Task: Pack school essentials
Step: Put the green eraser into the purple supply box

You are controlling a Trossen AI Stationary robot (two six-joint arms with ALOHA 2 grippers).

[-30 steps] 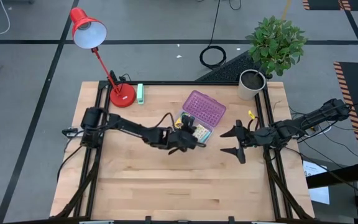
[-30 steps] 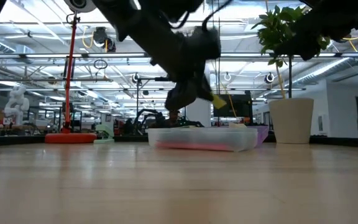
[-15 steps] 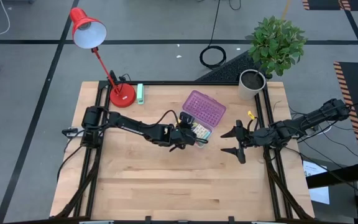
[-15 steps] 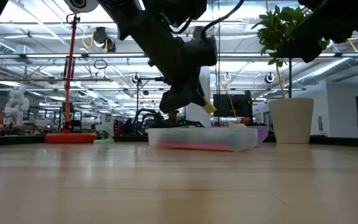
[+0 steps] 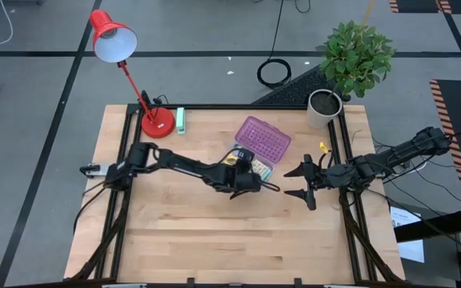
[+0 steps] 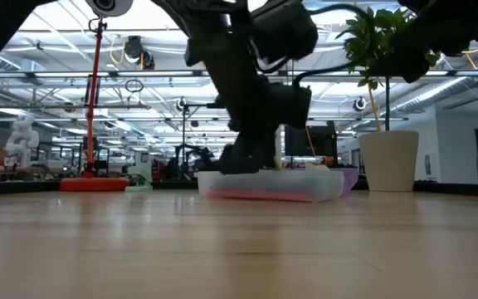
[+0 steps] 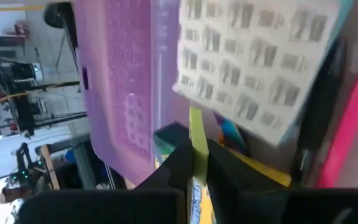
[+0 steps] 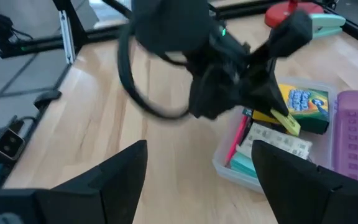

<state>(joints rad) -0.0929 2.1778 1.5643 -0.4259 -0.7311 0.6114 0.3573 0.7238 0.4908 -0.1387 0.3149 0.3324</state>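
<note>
A clear case (image 8: 229,163) with its purple lid (image 5: 262,140) swung open lies at the table's middle far side. Inside it lie a green-yellow crayon box (image 8: 307,106), a patterned pack (image 8: 272,146) and a pink pencil (image 8: 235,140). My left gripper (image 8: 278,112) hovers low over the case's near part, shut on a small yellow eraser (image 7: 195,146). In the low view the left gripper (image 6: 256,158) stands just above the case (image 6: 268,184). My right gripper (image 5: 302,182) waits open near the table's right edge, holding nothing. My left gripper pinches the yellow eraser (image 8: 289,122) between its two fingertips, with the eraser's free end sticking out past them. The fingers slant down from the table's near side toward the case. The eraser hangs over the crayon box and pack; whether it touches them I cannot tell.
A red desk lamp (image 5: 157,122) and a mint-green block (image 5: 180,120) stand at the far left. A potted plant (image 5: 324,106) stands at the far right corner. Bare wood (image 5: 230,240) stretches across the near half of the table.
My left gripper has gone down to the case, turning as it went, with the yellow eraser still between its fingers. The eraser has come down from well above the case to just over its contents.
</note>
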